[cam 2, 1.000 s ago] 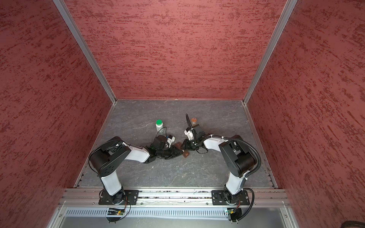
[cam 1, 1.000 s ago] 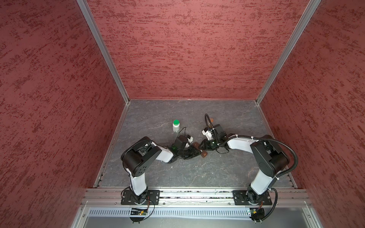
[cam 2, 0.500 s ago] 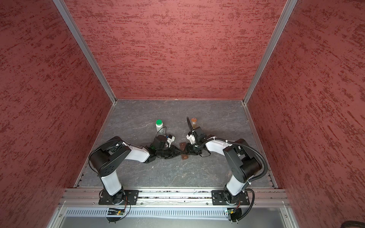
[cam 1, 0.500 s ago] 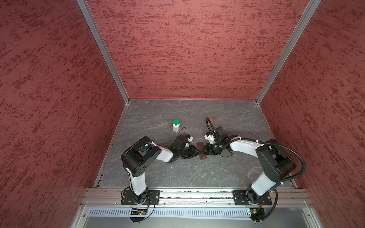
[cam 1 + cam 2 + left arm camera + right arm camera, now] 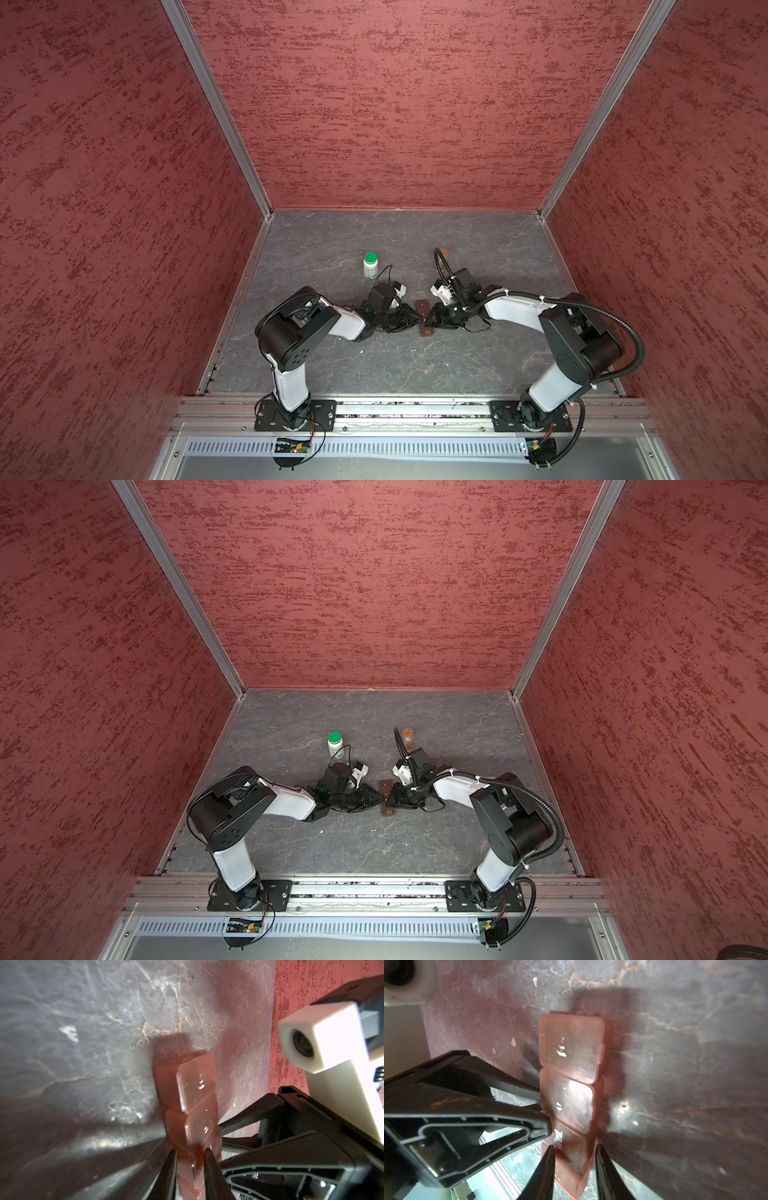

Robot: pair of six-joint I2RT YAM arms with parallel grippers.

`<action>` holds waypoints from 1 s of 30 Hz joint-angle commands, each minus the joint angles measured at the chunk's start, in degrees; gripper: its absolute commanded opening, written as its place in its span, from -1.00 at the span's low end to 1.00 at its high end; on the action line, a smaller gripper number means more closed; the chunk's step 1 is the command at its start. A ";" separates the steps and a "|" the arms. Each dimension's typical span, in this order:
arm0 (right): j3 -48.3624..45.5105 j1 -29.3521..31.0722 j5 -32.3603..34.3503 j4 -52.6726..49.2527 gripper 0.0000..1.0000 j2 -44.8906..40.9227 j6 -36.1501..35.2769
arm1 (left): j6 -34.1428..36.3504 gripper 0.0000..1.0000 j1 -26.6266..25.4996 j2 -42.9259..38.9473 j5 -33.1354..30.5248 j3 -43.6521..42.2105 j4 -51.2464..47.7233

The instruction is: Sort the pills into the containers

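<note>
Although one lid of the pill organizer [image 5: 571,1051] carries white lettering, the tip of the left gripper [image 5: 542,1113] covers part of it in the right wrist view. Only a few bold capitals show, and I cannot read them for certain. The organizer is a translucent reddish strip of square compartments lying on the grey marbled counter [image 5: 415,365]. In both top views it sits mid-counter, between the two arms [image 5: 422,306] [image 5: 385,785].

The left wrist view shows the left jaws part open, with the strip [image 5: 195,1088] between them. The right gripper [image 5: 575,1148] comes from the opposite side, its jaws narrowed across the strip's width and gripping it.

A white bottle with a green cap [image 5: 370,266] stands upright farther back, apart from the organizer (any label on it is too small to read). An amber bottle with an orange cap [image 5: 409,737] stands behind the right arm's cable, its print likewise illegible.
</note>
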 commanded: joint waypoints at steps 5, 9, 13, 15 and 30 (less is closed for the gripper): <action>0.35 -1.22 2.01 -2.17 -0.37 1.18 -2.23 | 1.49 -0.54 -0.23 1.59 0.24 0.67 -3.18; 0.07 -1.80 1.88 -1.73 -0.44 1.53 -2.47 | 1.90 -0.52 -0.27 1.24 0.51 0.49 -3.78; -0.23 -1.97 1.36 -1.10 -0.52 1.70 -2.54 | 2.22 -0.51 -0.49 0.88 0.90 0.51 -3.97; -0.38 -1.95 1.14 -0.66 -0.52 1.93 -2.39 | 2.47 -0.51 -0.90 0.87 1.25 0.74 -4.19; -1.44 -3.28 0.52 2.67 -0.58 1.89 -0.31 | 3.07 -0.53 -1.62 1.55 2.09 0.55 -4.59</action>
